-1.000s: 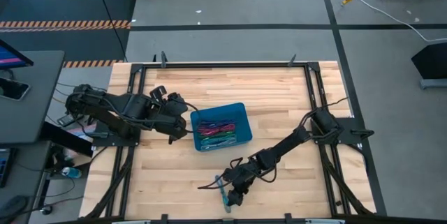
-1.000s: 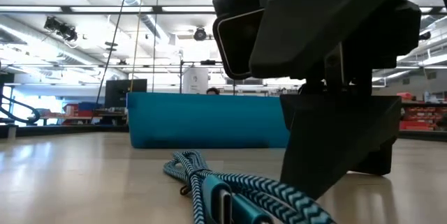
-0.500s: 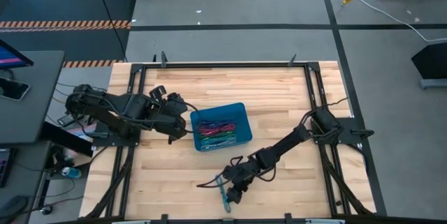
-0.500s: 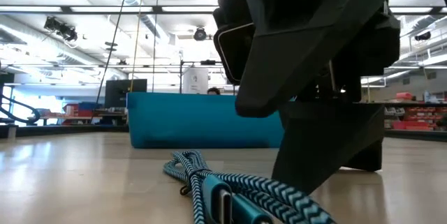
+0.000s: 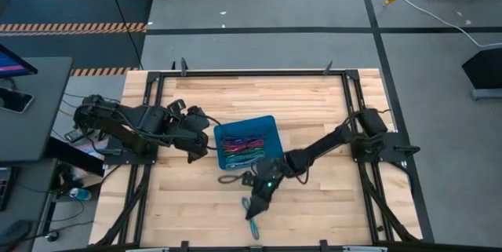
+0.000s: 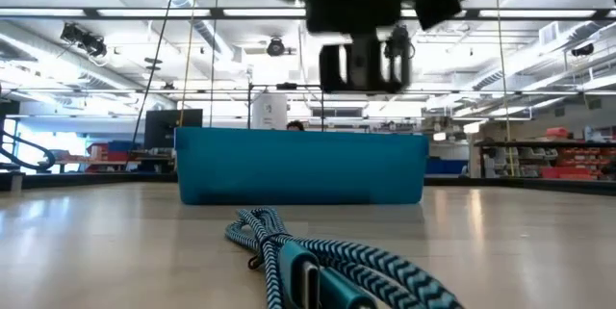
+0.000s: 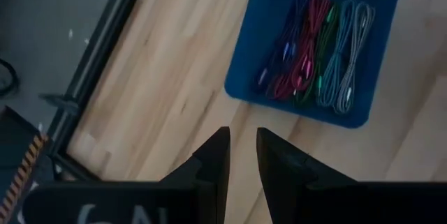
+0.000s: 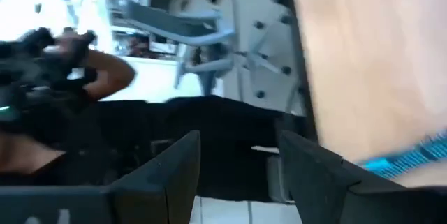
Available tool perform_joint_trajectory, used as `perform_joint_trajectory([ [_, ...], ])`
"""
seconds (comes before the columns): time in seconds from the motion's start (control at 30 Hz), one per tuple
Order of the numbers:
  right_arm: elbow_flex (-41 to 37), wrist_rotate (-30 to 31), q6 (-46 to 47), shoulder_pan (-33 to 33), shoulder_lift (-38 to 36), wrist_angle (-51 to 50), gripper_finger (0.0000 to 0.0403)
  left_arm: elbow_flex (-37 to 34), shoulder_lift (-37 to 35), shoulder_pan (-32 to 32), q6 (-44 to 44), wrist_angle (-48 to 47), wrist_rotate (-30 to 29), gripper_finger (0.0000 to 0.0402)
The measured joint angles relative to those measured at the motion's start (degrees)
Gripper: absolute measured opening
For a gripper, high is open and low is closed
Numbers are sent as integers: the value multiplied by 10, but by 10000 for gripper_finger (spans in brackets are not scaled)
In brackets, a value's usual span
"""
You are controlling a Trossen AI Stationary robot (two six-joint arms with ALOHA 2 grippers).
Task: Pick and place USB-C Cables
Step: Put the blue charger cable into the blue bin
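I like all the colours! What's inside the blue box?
The blue plastic box holds thin folded cable bundles lying side by side: maroon, green, teal and grey, with some purple. Anything underneath them is covered, and the box's floor shows bare beside them.

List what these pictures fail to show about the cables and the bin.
- Bin contents: in the low view the blue bin wall hides the cables inside.
- Teal cable: cut off by the low view's bottom edge.
- Cable count in the bin: too small in the high view; the left wrist view shows the bundles overlapping.
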Motion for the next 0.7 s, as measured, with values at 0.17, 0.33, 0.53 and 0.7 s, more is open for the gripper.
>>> perform_joint_trajectory([
  [0.17,2,-29,-24,-21,-69,35,203,0,0,-8,-31,-28,31,78],
  [0.33,0,-64,-29,-53,-130,2,203,0,0,-30,-46,-19,53,78],
  [0.53,1,-86,-84,-114,-212,-109,203,0,6,-69,-30,60,80,78],
  [0.7,2,-101,-161,-182,-289,-216,203,0,20,-111,-50,88,90,78],
])
